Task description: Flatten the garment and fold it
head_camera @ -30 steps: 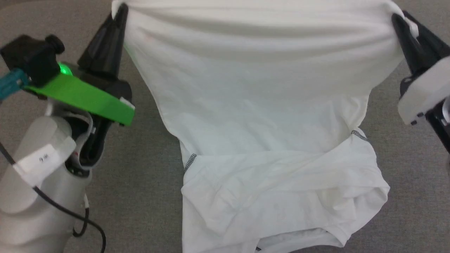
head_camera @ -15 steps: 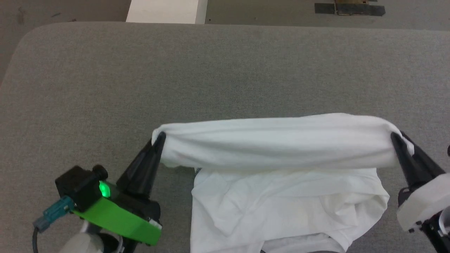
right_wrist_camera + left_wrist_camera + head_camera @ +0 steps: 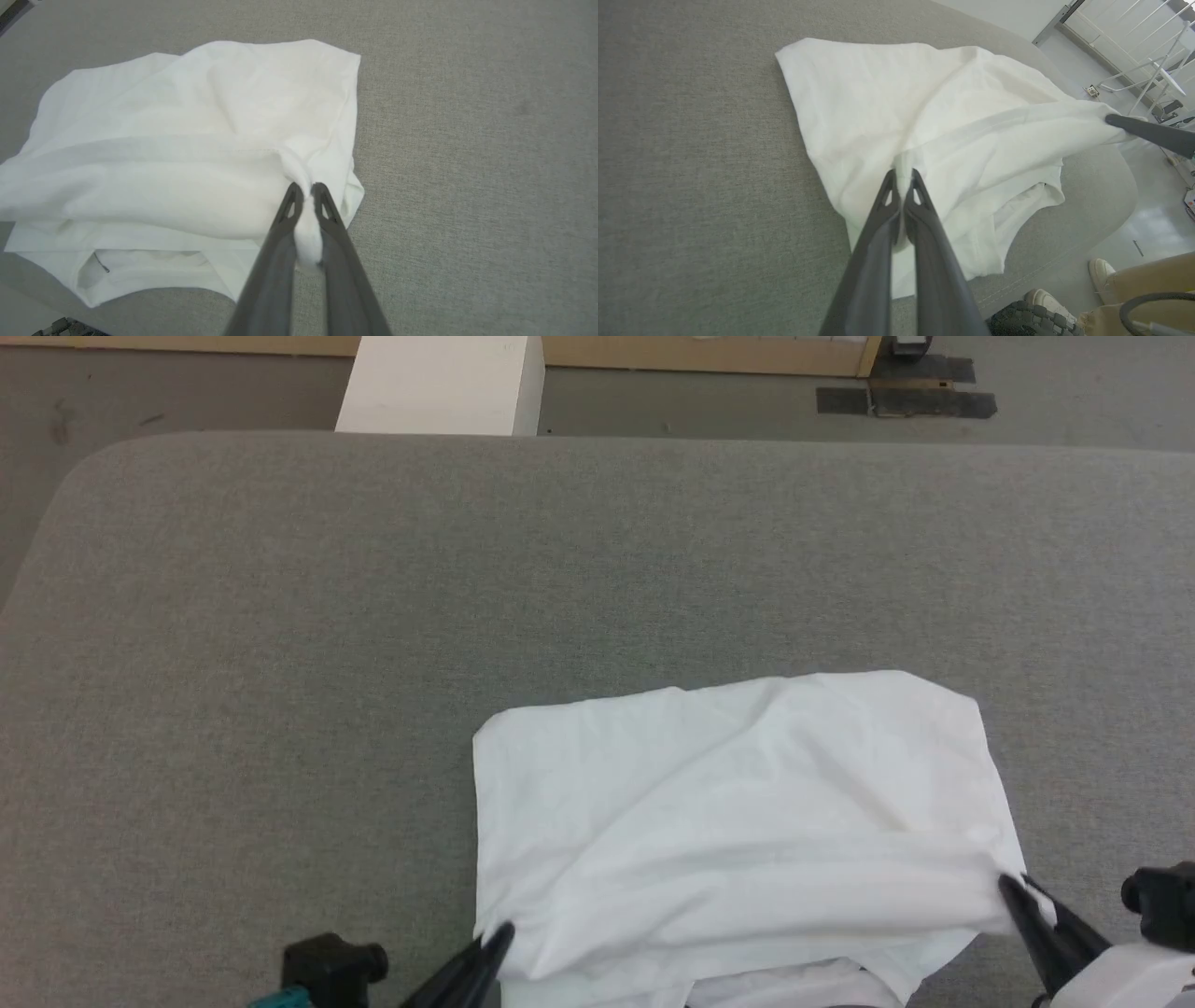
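Near right on the grey cloth-covered table [image 3: 280, 663]: the large soft white thin-fabric shirt [image 3: 738, 803], doubled over itself, far edge flat on the cloth, near edge lifted. Near left corner pinched by the left gripper [image 3: 903, 176], long dark fingers closed tight on a bunch of fabric. Near right corner pinched by the right gripper [image 3: 304, 189], fingers likewise clamped on a wad of it. Probably mid-fold, held edge due to land on the lower layer.

To do this well: lower both corners together and level, holding the edge taut between them to pull out the diagonal crease across the top layer. Line that edge up with the hem peeking out underneath on the near side before letting go. Release only with the cloth resting on the table, then back out low and straight to avoid dragging the thin layer askew.

Hard to judge: number of layers inside each pinch. Near edge of the shirt cut off at the bottom of the head view, together with most of both arms. Sleeves and tag tucked out of sight within the fold. In the right wrist view, a small dark mark [image 3: 100, 267] on the lower layer, too small to identify. Beyond the table edge in the left wrist view, a person's pale shoe [image 3: 1101, 269], leg cut off by the frame.
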### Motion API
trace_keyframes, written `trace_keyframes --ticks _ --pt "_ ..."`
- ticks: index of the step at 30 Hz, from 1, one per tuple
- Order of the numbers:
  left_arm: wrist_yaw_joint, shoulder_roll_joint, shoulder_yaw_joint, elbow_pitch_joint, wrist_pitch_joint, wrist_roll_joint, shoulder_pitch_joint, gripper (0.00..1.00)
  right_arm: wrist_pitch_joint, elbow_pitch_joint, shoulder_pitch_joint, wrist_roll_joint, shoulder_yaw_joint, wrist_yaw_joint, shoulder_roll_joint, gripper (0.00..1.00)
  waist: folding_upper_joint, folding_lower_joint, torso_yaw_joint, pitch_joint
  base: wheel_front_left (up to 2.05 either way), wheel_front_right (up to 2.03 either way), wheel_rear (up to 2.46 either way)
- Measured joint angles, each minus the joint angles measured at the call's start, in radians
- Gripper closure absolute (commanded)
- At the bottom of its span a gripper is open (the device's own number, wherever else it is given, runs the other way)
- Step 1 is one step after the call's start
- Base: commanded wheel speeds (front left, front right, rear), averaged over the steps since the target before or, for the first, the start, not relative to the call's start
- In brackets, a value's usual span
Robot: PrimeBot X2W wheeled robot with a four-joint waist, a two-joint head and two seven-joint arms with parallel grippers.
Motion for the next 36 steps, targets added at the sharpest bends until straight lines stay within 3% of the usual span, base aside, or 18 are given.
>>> trace_keyframes --ticks 6,7,8,9,10,15,19,20,21,23,28,33,36 --pt "-0.014 0.013 -0.055 0.085 0.046 0.017 0.007 0.98 0.0 0.055 0.046 -0.019 0.015 0.0 -0.023 1.0 0.0 0.0 -0.015 -0.022 0.0 0.0 0.0" --pt "-0.014 0.017 -0.063 0.098 0.05 0.024 0.007 0.67 -0.001 0.063 0.051 -0.027 0.017 0.0 -0.029 1.0 0.0 0.0 -0.018 -0.026 0.0 0.0 0.0" --pt "-0.014 0.017 -0.066 0.106 0.05 0.028 0.007 0.07 -0.002 0.067 0.054 -0.028 0.018 0.0 -0.031 0.74 -0.0001 0.0 -0.02 -0.028 0.0 0.0 0.0" --pt "-0.014 0.016 -0.068 0.114 0.05 0.031 0.007 0.0 -0.005 0.072 0.056 -0.028 0.018 0.0 -0.031 0.37 0.0 0.0 -0.022 -0.031 0.0 0.0 0.0" --pt "-0.014 0.016 -0.07 0.12 0.05 0.031 0.007 0.0 -0.008 0.075 0.057 -0.028 0.019 0.0 -0.031 0.0 0.0 0.0 -0.024 -0.033 0.0 0.0 0.0" --pt "-0.01 0.02 -0.069 0.133 0.05 0.035 0.007 0.0 -0.015 0.077 0.059 -0.024 0.011 0.0 -0.03 0.0 0.0 0.0 -0.03 -0.045 0.0 0.0 0.0" --pt "0.019 0.028 -0.021 0.095 0.024 0.02 0.019 0.0 -0.013 0.035 0.058 0.005 -0.024 0.0 -0.021 0.0 0.0 0.0 -0.03 -0.051 0.0 0.0 0.0" --pt "0.033 0.03 0.006 0.078 0.001 0.012 0.021 0.0 -0.011 0.02 0.056 0.012 -0.036 0.0 -0.018 0.0 0.0 0.0 -0.028 -0.051 0.0 0.0 0.0" --pt "0.096 0.031 0.105 0.026 -0.089 0.009 0.018 0.0 -0.008 -0.014 0.038 0.019 -0.075 0.0 -0.007 0.0 0.0 0.0 -0.024 -0.049 0.0 0.0 0.0" --pt "0.144 0.024 0.171 -0.003 -0.147 0.027 0.012 0.0 0.0 -0.023 0.012 0.015 -0.089 0.0 -0.007 0.0 0.0 0.0 -0.021 -0.045 0.0 0.0 0.0" --pt "0.206 -0.061 0.266 -0.064 -0.19 0.111 -0.025 0.0 0.034 0.002 -0.075 -0.025 -0.088 0.0 -0.009 0.0 0.0 0.0 -0.013 -0.022 0.0 0.0 0.0" --pt "0.211 -0.166 0.324 -0.086 -0.194 0.222 -0.054 0.0 0.074 0.092 -0.156 -0.041 -0.058 0.0 -0.006 0.0 0.0 0.0 -0.005 0.011 0.0 0.0 0.0" --pt "0.188 -0.207 0.342 -0.082 -0.195 0.29 -0.064 0.0 0.092 0.156 -0.194 -0.044 -0.051 0.0 -0.003 0.0 0.0 0.0 0.007 0.029 0.0 0.0 0.0"
